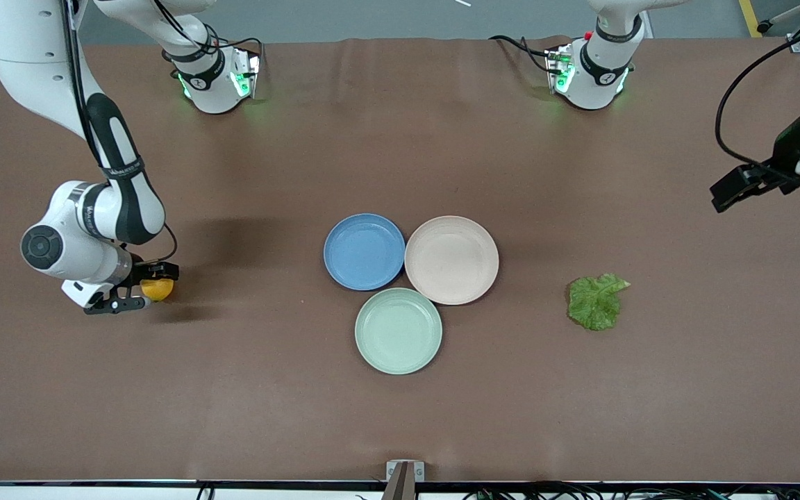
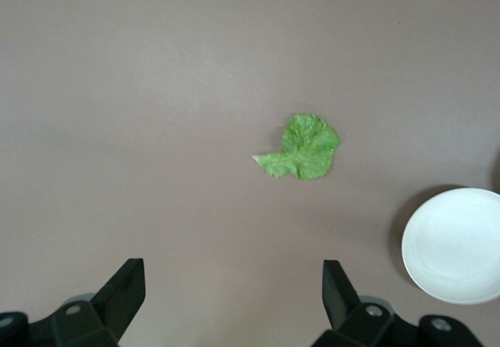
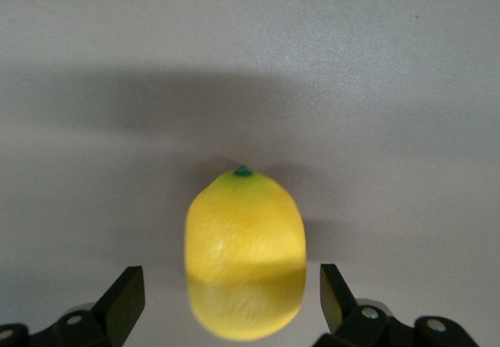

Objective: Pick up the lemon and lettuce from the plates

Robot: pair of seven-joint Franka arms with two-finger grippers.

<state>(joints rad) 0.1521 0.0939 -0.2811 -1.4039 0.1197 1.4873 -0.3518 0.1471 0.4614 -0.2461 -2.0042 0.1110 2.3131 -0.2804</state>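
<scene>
The lemon (image 1: 157, 289) lies on the brown table toward the right arm's end, off the plates. My right gripper (image 1: 146, 287) is low around it, open, with a gap between each finger and the lemon (image 3: 245, 253); the right gripper (image 3: 230, 292) grips nothing. The lettuce (image 1: 596, 301) lies flat on the table toward the left arm's end, off the plates. The blue plate (image 1: 364, 251) and the beige-pink plate (image 1: 451, 259) are empty. My left gripper (image 1: 723, 196) is up in the air, open and empty (image 2: 234, 284), with the lettuce (image 2: 305, 148) on the table below it.
An empty mint-green plate (image 1: 398, 330) touches the other two plates, nearer the front camera. The beige-pink plate's rim (image 2: 453, 245) shows in the left wrist view. The arm bases (image 1: 216, 76) stand along the table's back edge.
</scene>
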